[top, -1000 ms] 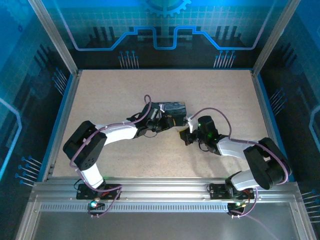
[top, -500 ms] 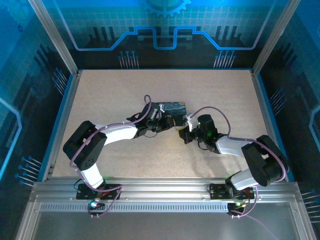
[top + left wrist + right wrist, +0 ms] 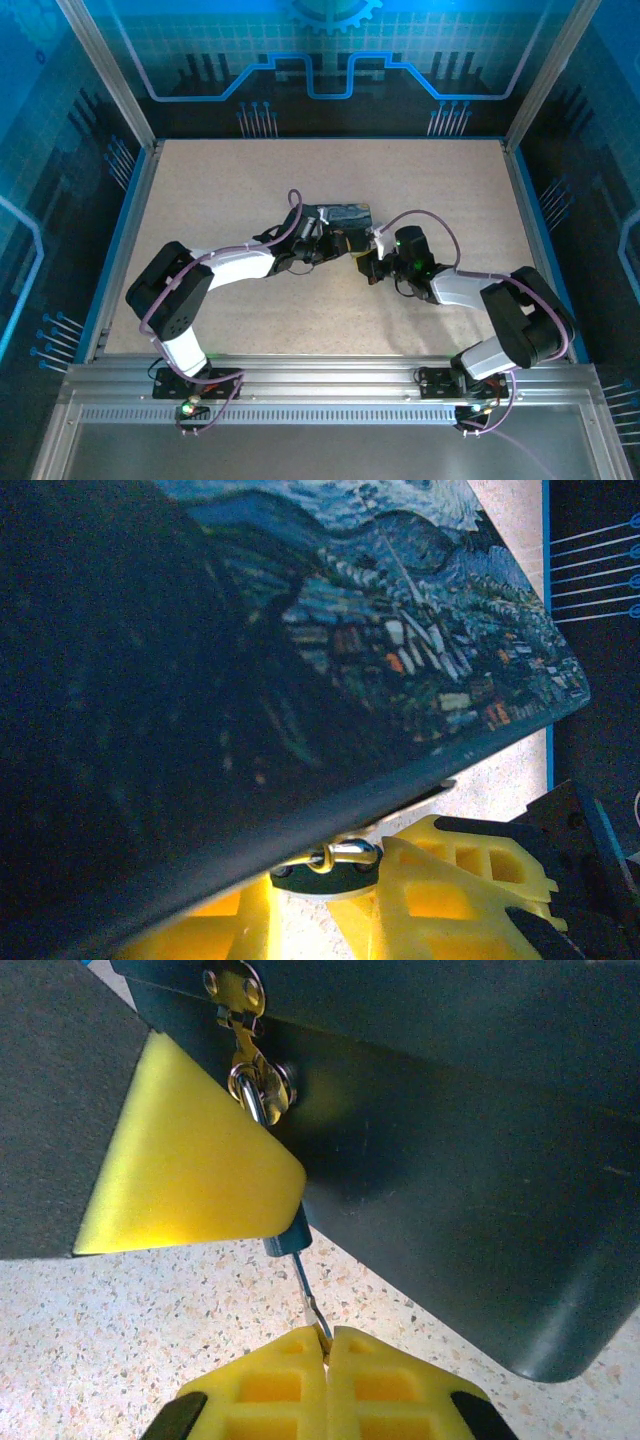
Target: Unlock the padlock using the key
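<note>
Key (image 3: 306, 1292), thin and silvery, pinched in right claw (image 3: 325, 1348), meets bluish padlock (image 3: 287, 1234) clamped by left claw (image 3: 325, 882).

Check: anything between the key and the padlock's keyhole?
Nothing visible. Right tool is shut on the key, whose tip meets the padlock at its bottom end. A finger of the left tool covers most of the padlock body, beside the key's path, not across it.

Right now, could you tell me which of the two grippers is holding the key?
The right gripper: it pinches the thin key, while the left gripper clamps the padlock.
</note>
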You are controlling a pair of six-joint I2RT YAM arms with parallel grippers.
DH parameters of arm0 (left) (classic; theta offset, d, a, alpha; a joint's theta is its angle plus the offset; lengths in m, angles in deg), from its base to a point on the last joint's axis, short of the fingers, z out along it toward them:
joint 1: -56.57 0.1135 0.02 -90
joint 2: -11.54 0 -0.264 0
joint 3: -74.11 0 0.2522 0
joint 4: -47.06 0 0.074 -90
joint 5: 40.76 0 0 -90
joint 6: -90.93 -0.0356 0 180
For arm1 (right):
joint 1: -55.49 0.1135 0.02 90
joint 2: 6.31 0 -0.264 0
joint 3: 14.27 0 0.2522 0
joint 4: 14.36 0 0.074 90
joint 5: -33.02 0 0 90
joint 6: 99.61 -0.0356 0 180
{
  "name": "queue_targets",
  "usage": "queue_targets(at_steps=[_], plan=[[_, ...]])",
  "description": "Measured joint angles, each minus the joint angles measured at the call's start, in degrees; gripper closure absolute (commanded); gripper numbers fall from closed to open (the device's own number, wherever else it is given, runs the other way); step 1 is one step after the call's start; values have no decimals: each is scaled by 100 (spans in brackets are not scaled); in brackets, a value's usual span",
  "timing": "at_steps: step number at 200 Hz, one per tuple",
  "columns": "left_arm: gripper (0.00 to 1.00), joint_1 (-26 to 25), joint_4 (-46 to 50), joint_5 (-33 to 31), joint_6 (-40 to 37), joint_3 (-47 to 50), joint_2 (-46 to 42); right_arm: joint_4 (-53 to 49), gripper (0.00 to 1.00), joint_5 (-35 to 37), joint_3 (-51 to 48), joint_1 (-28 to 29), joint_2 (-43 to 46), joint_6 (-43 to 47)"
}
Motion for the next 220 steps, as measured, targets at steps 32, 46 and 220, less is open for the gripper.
queue_targets(at_steps=[32,46,220], plan=[[89,0,13,-2,0,0,0,24,100,-2,2,0,-17,-13],[89,0,13,-2,0,0,0,35,100,-2,2,0,-22,-37],[89,0,2,-87,63,0,0,221,100,-46,39,0,-105,-267]])
